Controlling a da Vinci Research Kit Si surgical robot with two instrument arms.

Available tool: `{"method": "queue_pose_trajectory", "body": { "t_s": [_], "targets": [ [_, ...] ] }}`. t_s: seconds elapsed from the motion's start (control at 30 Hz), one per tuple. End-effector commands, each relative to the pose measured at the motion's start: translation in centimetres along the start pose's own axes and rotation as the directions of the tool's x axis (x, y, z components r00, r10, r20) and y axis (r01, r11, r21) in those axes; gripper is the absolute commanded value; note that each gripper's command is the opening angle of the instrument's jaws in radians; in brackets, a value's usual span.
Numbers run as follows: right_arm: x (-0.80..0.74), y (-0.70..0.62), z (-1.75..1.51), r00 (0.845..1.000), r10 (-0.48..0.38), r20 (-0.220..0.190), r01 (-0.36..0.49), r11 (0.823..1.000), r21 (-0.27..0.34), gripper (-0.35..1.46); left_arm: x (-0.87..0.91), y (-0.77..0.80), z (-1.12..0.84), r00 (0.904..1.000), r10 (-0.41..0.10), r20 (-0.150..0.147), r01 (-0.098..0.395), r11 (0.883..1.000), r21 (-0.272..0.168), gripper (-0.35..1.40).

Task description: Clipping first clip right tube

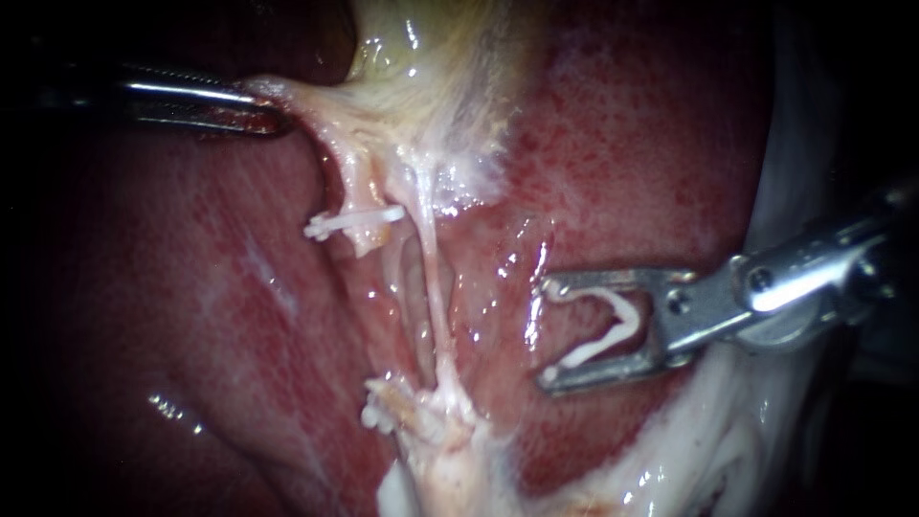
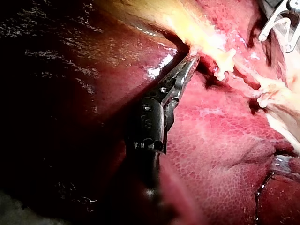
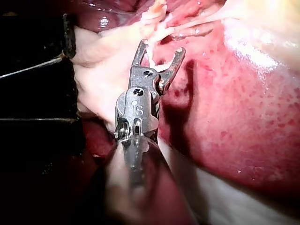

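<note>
Endoscope close, facing liver; wrist cameras trail left instrument, right instrument; tubes seemingly shared.

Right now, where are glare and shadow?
Endoscope view: glare streaks the liver beside the right instrument, which holds a clip; the left instrument, gripping pale tissue, lies in darkness. Right wrist view: that instrument shadows the liver. Left wrist view: liver beside the shaft lies dark.

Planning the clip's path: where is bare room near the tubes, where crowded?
Free: bare liver between the right tube and the right instrument carrying a clip. Crowded: where the left instrument grips pale tissue above the clipped left tube.
</note>
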Motion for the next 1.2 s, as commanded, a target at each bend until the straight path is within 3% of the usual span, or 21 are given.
{"method": "queue_pose_trajectory", "body": {
  "t_s": [0.03, 0.27, 0.67, 1.0, 1.2],
  "targets": [
    [-0.02, 0.0, 0.07, 1.0, 0.022, -0.012, -0.022, 1.0, 0.009, 0.5, 0.0, 0.0, 0.0, 1.0, 0.0, 0.0, 0.0, 1.0, 0.0, -0.35],
    [-0.12, 0.08, 0.33, 0.992, 0.109, -0.062, -0.106, 0.994, 0.039, 0.5, 0.0, 0.0, 0.0, 1.0, 0.0, 0.0, 0.0, 1.0, 0.0, -0.35],
    [-0.32, 0.27, 0.62, 0.974, 0.207, -0.089, -0.2, 0.976, 0.086, 0.5, 0.0, -0.01, 0.0, 1.0, 0.0, 0.0, 0.0, 1.0, 0.0, -0.35],
    [-0.29, 0.32, 0.76, 0.946, 0.295, -0.138, -0.269, 0.946, 0.179, 0.49, 0.0, -0.01, 0.0, 1.0, 0.0, 0.0, 0.0, 1.0, -0.001, -0.35],
    [-0.31, 0.32, 0.86, 0.944, 0.299, -0.138, -0.271, 0.944, 0.19, 0.49, 0.0, -0.01, 0.0, 1.0, 0.0, 0.0, 0.0, 1.0, 0.0, -0.35]
  ]
}}
